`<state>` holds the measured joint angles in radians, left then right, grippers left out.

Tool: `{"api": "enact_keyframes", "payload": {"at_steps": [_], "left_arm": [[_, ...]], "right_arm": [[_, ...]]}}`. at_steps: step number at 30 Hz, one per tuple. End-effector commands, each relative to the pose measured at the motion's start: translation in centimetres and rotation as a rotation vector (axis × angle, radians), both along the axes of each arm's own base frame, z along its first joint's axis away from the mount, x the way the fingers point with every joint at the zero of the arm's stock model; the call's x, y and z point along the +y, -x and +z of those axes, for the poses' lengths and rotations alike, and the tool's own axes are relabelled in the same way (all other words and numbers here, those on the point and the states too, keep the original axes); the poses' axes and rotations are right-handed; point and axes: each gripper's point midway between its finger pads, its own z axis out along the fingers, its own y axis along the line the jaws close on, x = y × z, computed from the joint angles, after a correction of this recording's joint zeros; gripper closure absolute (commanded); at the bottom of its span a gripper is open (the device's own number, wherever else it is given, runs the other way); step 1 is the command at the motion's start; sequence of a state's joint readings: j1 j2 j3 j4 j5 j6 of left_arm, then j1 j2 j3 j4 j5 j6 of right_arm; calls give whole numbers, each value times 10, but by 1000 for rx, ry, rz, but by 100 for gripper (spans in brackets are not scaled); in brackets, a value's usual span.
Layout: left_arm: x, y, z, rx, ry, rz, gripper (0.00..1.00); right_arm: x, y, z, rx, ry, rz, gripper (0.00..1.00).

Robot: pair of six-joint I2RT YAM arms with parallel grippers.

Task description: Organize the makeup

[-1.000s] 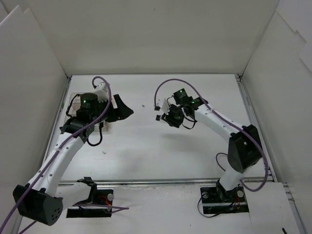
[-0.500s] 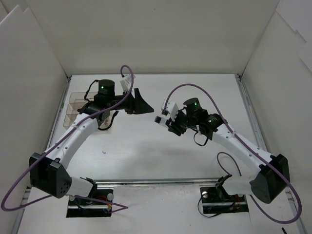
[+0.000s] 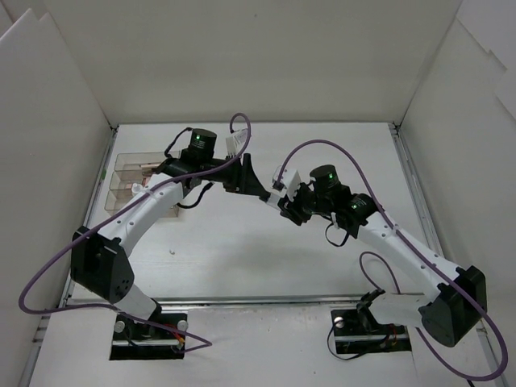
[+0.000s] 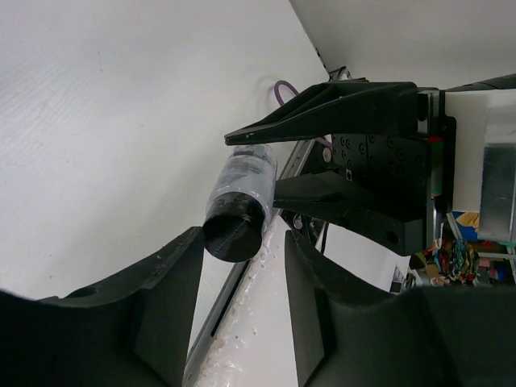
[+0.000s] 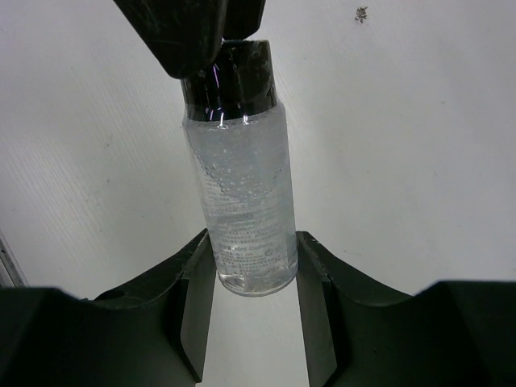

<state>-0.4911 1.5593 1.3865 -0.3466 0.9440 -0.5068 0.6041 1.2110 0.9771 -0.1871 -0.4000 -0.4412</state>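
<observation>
My right gripper (image 5: 254,251) is shut on a small clear bottle (image 5: 242,201) with a black cap, holding it by its base above the table. My left gripper (image 4: 242,243) is open, and the bottle's cap (image 4: 234,230) sits just at its fingertips, between them. In the top view the two grippers meet mid-table, left (image 3: 262,193) and right (image 3: 284,204), with the bottle (image 3: 274,199) bridging them. The left fingers (image 5: 189,32) show at the cap in the right wrist view. The other makeup is not clearly visible.
A clear compartmented box (image 3: 127,176) stands at the far left of the table with brownish items inside. White walls enclose the table on three sides. A small white speck (image 3: 172,252) lies on the table at the left.
My left arm has swung right, away from the box, to the bottle's cap. My right arm has risen a little while holding the bottle towards the left gripper.
</observation>
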Motion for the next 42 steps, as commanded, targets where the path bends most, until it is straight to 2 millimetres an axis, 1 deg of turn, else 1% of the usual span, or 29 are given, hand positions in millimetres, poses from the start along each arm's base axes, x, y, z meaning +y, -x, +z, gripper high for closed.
{"api": "enact_keyframes", "payload": {"at_steps": [1,5,7,11,13,18,20,23,25,26,28,29,30,31,32,34,35,38,42], "left_arm": [[-7,8,29,-89,38,-61,61],[-8,7,24,-85,11,-58,60],[-8,5,15,-77,-30,-37,56],[-6,-3,10,-83,-61,7,49],[-5,-6,8,-88,-71,26,49],[-5,-8,3,-78,-84,27,48],[-3,-10,-3,-77,-106,43,47],[-1,-12,-6,-85,-118,58,44],[-1,-12,-7,-88,-114,61,43],[-1,-10,-4,-94,-102,59,42],[3,-15,-1,-97,-72,72,41],[0,-11,6,-111,-34,46,41],[2,-12,10,-110,-12,44,41],[-1,-5,11,-94,17,7,41],[-4,-6,14,-105,39,-6,42],[-6,0,16,-98,67,-46,42],[-7,0,16,-104,73,-55,42],[-15,9,14,-100,90,-109,42],[-16,9,11,-92,94,-119,42]], "right_arm": [[11,-10,40,-121,-98,-3,100],[13,-10,43,-122,-112,-1,100],[14,-8,44,-121,-119,3,100],[14,-8,45,-122,-126,0,100],[15,-8,48,-126,-132,1,100],[14,-7,47,-127,-133,-4,100],[13,-7,47,-129,-132,-6,100],[12,-7,48,-134,-133,-7,100],[12,-7,45,-130,-129,-8,100],[12,-6,45,-130,-128,-8,100],[12,-5,44,-128,-129,0,100],[12,-4,44,-127,-131,-1,100],[12,-4,45,-130,-136,-1,100],[12,-4,44,-128,-135,-3,100],[12,-4,46,-137,-140,-4,100],[12,-3,46,-138,-143,-1,100],[13,-2,48,-142,-152,5,100],[15,-1,50,-146,-163,11,100],[16,1,53,-152,-180,24,100]]}}
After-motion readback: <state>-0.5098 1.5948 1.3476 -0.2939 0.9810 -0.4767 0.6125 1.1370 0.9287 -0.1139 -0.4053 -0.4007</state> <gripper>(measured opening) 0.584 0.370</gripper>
